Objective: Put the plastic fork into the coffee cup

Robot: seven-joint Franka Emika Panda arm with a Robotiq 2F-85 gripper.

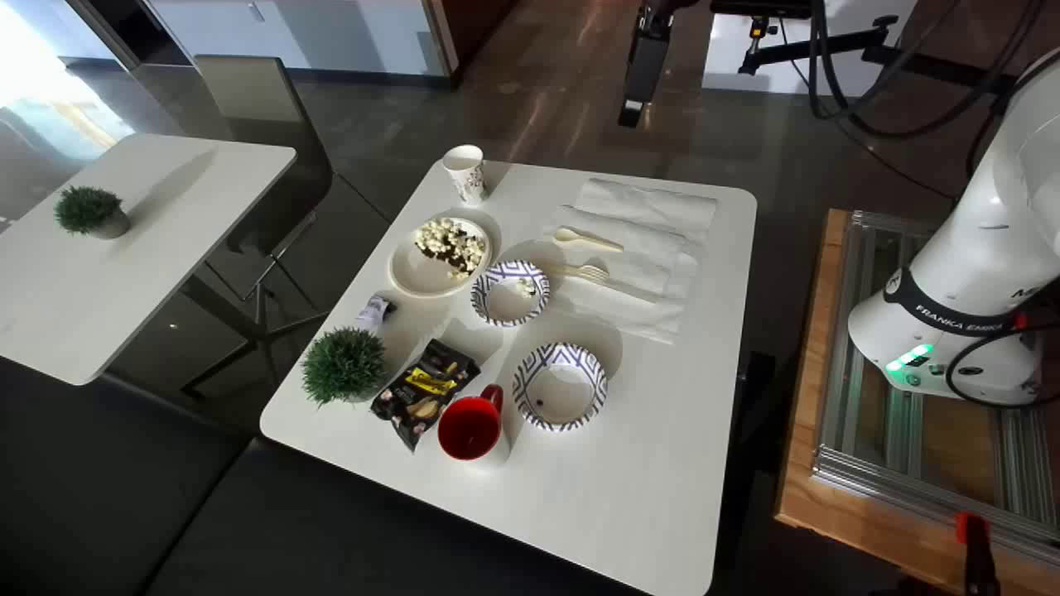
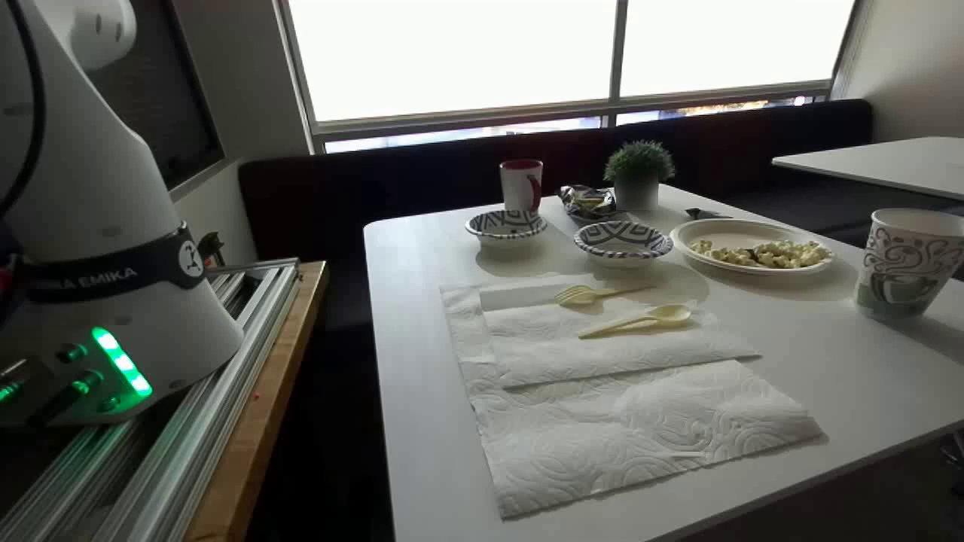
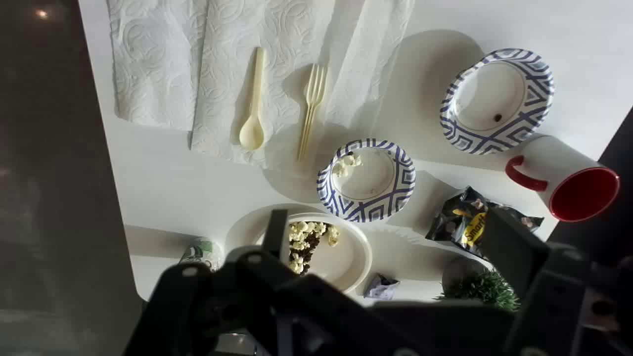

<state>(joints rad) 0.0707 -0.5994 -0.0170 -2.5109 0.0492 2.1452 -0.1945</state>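
Note:
The pale cream plastic fork (image 3: 314, 94) lies flat on the paper towels, tines toward the top of the wrist view. It also shows in both exterior views (image 1: 590, 271) (image 2: 578, 295). The coffee cup, a patterned white paper cup, stands upright at a table corner in both exterior views (image 1: 468, 178) (image 2: 907, 263). In the wrist view the cup (image 3: 202, 251) is partly hidden by a finger. My gripper (image 3: 388, 222) is open with its fingers wide apart and nothing between them, high above the table. One finger shows at the top of an exterior view (image 1: 633, 108).
A spoon (image 3: 254, 109) lies beside the fork on the paper towels (image 2: 640, 421). Two patterned bowls (image 1: 507, 302) (image 1: 563, 393), a popcorn plate (image 1: 414, 269), a red-lined mug (image 1: 490, 451), a black snack bag (image 1: 426, 389), a wrapper (image 1: 374, 313) and a plant (image 1: 344, 364) share the table.

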